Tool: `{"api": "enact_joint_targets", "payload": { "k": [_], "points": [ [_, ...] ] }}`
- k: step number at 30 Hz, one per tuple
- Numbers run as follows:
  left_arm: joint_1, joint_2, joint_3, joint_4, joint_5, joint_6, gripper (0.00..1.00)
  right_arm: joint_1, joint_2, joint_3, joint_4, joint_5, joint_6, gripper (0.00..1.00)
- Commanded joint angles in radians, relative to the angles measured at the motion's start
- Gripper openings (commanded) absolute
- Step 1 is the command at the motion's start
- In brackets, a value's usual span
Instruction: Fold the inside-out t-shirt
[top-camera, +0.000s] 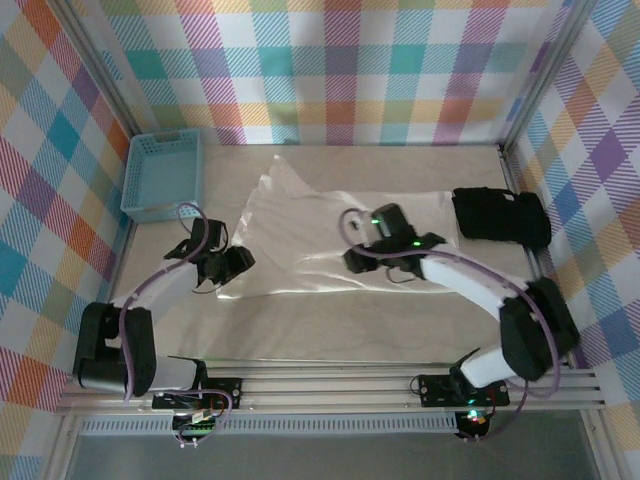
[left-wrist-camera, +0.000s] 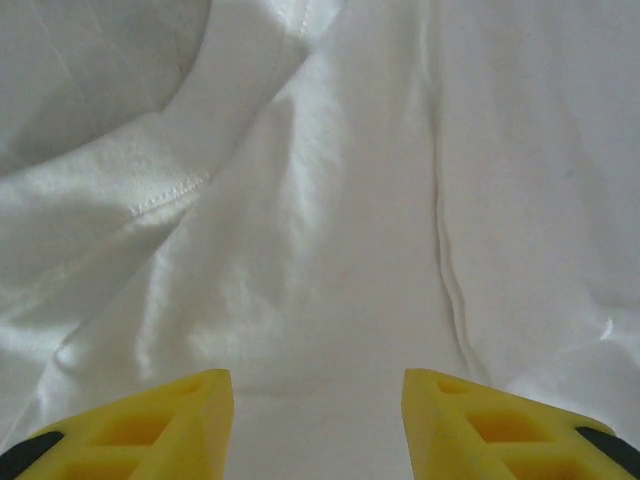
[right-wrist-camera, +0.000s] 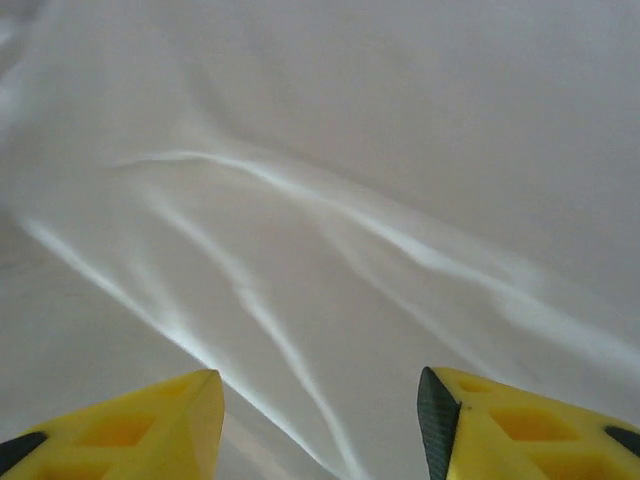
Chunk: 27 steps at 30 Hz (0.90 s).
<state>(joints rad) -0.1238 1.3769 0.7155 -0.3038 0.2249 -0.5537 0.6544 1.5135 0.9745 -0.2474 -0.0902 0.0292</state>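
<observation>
With the white t-shirt spread mid-frame, we see the left gripper and right gripper both parted and empty over it, so a shallow pinch could catch only 1 layer and skew the fold.

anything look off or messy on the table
The white t-shirt lies skewed and creased, with a hemmed edge folded over near the left gripper. Nothing looks spilled or damaged.
</observation>
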Motion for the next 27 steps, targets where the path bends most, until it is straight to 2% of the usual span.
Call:
{"api": "enact_joint_targets", "payload": {
  "k": [1,8,15,17,22,27],
  "points": [
    [0.028,0.08,0.023,0.017,0.069,-0.02,0.47,0.11,0.175,0.124,0.118,-0.008,-0.228,0.57],
    [0.078,0.127,-0.012,0.084,0.073,-0.015,0.45,0.216,0.481,0.39,0.079,-0.044,-0.38,0.62],
    [0.081,0.126,-0.045,0.088,0.068,-0.001,0.45,0.231,0.607,0.503,0.043,-0.008,-0.419,0.6],
    [0.081,0.123,-0.047,0.085,0.064,0.002,0.45,0.23,0.628,0.524,0.037,0.023,-0.416,0.55],
    [0.08,0.122,-0.062,0.09,0.066,0.003,0.45,0.229,0.636,0.527,0.077,0.097,-0.391,0.25],
    [0.081,0.119,-0.07,0.092,0.067,0.004,0.45,0.208,0.576,0.49,0.139,0.108,-0.313,0.05]
  ]
}}
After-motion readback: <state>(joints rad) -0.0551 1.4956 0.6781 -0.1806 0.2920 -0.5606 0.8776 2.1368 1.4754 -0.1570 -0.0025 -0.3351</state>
